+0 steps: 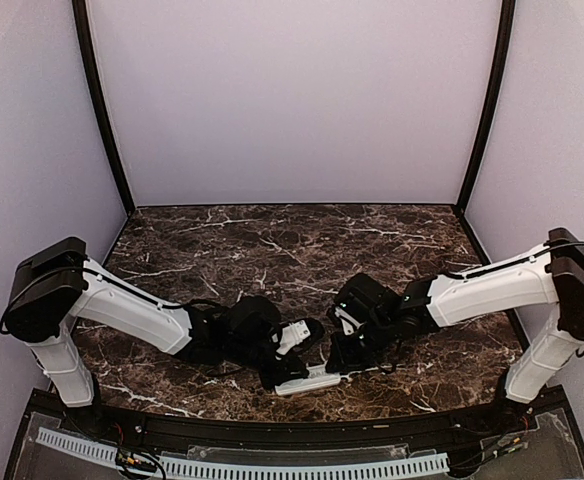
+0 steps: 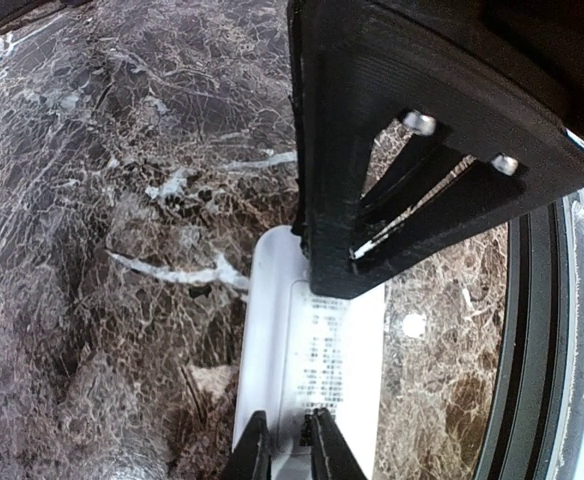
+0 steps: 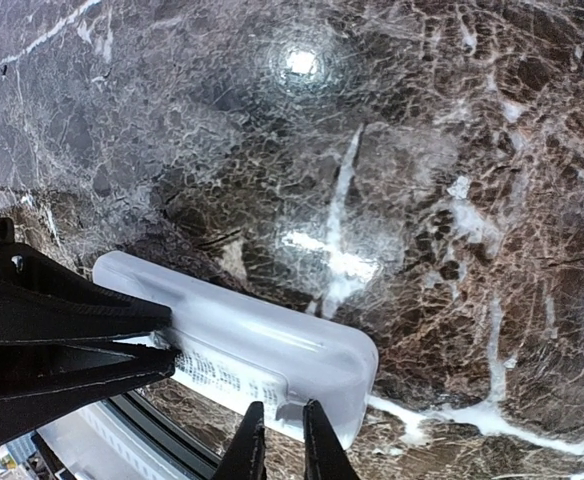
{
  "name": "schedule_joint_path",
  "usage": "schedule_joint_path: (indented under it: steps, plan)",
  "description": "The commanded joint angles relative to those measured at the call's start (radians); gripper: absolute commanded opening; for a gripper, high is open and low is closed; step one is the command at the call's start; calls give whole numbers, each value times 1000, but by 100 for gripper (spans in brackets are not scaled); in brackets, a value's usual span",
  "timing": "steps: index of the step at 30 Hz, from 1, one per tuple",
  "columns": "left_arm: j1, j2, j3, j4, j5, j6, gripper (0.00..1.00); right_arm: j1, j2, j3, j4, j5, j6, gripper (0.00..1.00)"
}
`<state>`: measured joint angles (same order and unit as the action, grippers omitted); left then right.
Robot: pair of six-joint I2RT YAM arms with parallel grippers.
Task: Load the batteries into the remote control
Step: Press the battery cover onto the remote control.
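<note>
One remote control (image 1: 307, 382) flat, label side up, long axis roughly left-right.

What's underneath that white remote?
The remote lies flat on the dark marble table, printed label up. The table and both grippers show around it. Its underside is pressed against the table and hidden.

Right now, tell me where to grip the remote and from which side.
Grip the remote at its short ends, pinching across the thin body and coming in along its length from each side. It is a long, slim slab by the table's near edge. The left gripper pinches one end and the right gripper is still part open over the other, leaving the middle clear.
</note>
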<state>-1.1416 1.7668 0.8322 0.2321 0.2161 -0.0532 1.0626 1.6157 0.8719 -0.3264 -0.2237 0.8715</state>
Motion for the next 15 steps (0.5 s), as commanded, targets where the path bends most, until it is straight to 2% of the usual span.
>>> schedule_joint_path:
  steps: [1, 9, 15]
  plan:
    - [-9, 13, -52, -123, 12, -6, 13, 32, 74, 0, 49, -25, -5, 13]
    - [-8, 8, -73, -93, 13, -21, 13, 33, 125, -4, 116, -100, -23, 12]
    - [-9, 3, -88, -70, 12, -24, 13, 33, 166, 7, 118, -95, -42, 9]
